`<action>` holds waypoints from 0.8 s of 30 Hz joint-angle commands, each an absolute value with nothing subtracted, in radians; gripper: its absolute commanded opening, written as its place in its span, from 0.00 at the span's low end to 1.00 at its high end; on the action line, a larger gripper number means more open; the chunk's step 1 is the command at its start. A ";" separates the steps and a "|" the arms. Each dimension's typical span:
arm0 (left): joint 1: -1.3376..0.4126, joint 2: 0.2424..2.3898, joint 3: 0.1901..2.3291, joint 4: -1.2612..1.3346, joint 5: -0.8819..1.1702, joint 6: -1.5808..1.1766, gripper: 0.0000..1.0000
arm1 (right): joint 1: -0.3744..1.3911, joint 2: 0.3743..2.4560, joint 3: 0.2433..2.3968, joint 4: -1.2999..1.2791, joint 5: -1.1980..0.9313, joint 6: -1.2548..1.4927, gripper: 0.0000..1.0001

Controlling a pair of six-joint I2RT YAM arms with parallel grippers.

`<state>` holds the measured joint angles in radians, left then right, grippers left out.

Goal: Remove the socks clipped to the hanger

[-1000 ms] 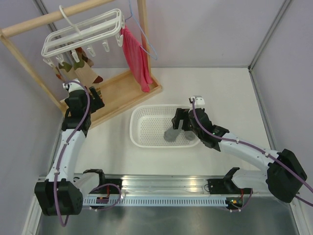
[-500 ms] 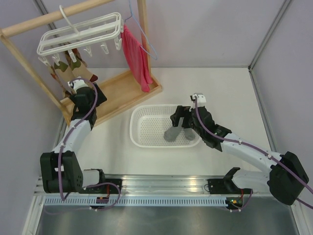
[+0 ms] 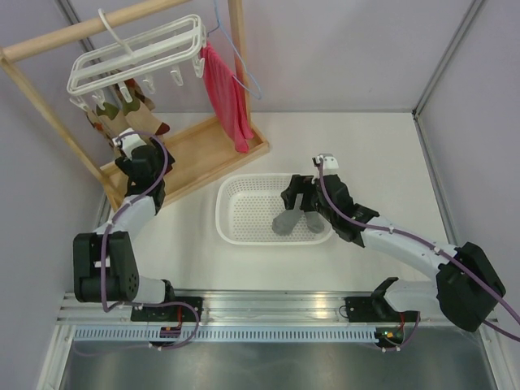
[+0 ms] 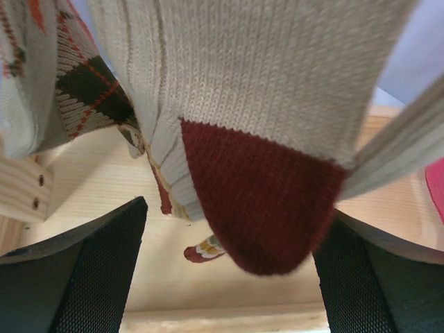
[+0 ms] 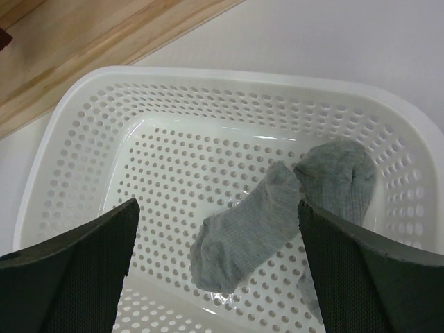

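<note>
The white frame hanger (image 3: 138, 53) hangs by its hook from the wooden rail at the back left. Argyle socks (image 3: 134, 110) dangle from its clips. My left gripper (image 3: 136, 145) is open just under them. In the left wrist view the red toe of one argyle sock (image 4: 257, 201) hangs between the open fingers of my left gripper (image 4: 229, 277), and I cannot tell whether it touches them. My right gripper (image 3: 297, 195) is open and empty above the basket, and also shows in the right wrist view (image 5: 218, 277). Two plain grey socks (image 5: 250, 229) lie loose in the basket.
The white mesh basket (image 3: 236, 236) stands mid-table. A wooden rack with a tray base (image 3: 203, 150) holds the rail. A red cloth (image 3: 226, 93) on a thin blue wire hanger (image 3: 241, 65) hangs right of the white hanger. Grey walls enclose the table.
My left gripper has moved back and down under the hanging argyle socks. The hanger and socks have swung slightly. My right gripper has barely moved.
</note>
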<state>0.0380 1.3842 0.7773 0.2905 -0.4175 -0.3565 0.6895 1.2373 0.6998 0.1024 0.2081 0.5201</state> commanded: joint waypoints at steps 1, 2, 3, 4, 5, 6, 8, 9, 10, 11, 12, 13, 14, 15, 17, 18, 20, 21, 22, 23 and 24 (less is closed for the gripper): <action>0.041 1.436 0.790 0.420 -0.394 -0.330 0.96 | 0.686 1.261 0.715 0.155 0.173 0.523 0.98; 0.041 1.445 0.792 0.429 -0.381 -0.324 0.95 | 0.686 1.262 0.715 0.156 0.173 0.523 0.98; 0.041 1.456 0.801 0.439 -0.359 -0.322 0.95 | 0.686 1.261 0.716 0.156 0.173 0.523 0.98; 0.041 1.466 0.802 0.448 -0.353 -0.321 0.95 | 0.687 1.259 0.718 0.158 0.176 0.522 0.98; 0.041 1.485 0.805 0.468 -0.344 -0.318 0.94 | 0.686 1.258 0.718 0.158 0.178 0.520 0.98; 0.041 1.492 0.808 0.482 -0.331 -0.316 0.93 | 0.686 1.256 0.715 0.156 0.181 0.520 0.98; 0.043 1.511 0.808 0.517 -0.325 -0.311 0.90 | 0.686 1.250 0.715 0.158 0.181 0.518 0.98; 0.041 1.514 0.808 0.528 -0.322 -0.311 0.87 | 0.686 1.249 0.715 0.158 0.183 0.517 0.98; 0.041 1.517 0.808 0.534 -0.319 -0.313 0.85 | 0.686 1.247 0.716 0.158 0.186 0.517 0.98; 0.041 1.520 0.807 0.541 -0.318 -0.322 0.80 | 0.686 1.247 0.716 0.158 0.184 0.518 0.98; 0.041 1.520 0.804 0.545 -0.318 -0.330 0.77 | 0.686 1.247 0.716 0.160 0.186 0.522 0.98; 0.040 1.514 0.798 0.548 -0.319 -0.336 0.76 | 0.686 1.250 0.715 0.163 0.186 0.520 0.98; 0.040 1.509 0.789 0.552 -0.324 -0.351 0.74 | 0.686 1.252 0.715 0.167 0.181 0.525 0.98; 0.040 1.491 0.767 0.561 -0.334 -0.359 0.74 | 0.686 1.255 0.721 0.167 0.176 0.526 0.98; 0.026 1.461 0.746 0.574 -0.353 -0.362 0.78 | 0.686 1.264 0.724 0.178 0.158 0.534 0.98; 0.018 1.439 0.732 0.581 -0.371 -0.356 0.81 | 0.686 1.266 0.724 0.182 0.149 0.538 0.98; 0.011 1.385 0.727 0.592 -0.374 -0.333 0.86 | 0.686 1.270 0.723 0.195 0.138 0.543 0.98; 0.012 1.375 0.736 0.591 -0.377 -0.327 0.86 | 0.686 1.270 0.719 0.198 0.129 0.545 0.98; 0.012 1.365 0.742 0.588 -0.380 -0.319 0.85 | 0.686 1.267 0.719 0.198 0.127 0.546 0.98; 0.011 1.359 0.747 0.588 -0.379 -0.299 0.82 | 0.686 1.264 0.716 0.199 0.124 0.548 0.98; 0.012 1.359 0.749 0.592 -0.367 -0.290 0.81 | 0.686 1.253 0.707 0.199 0.121 0.548 0.97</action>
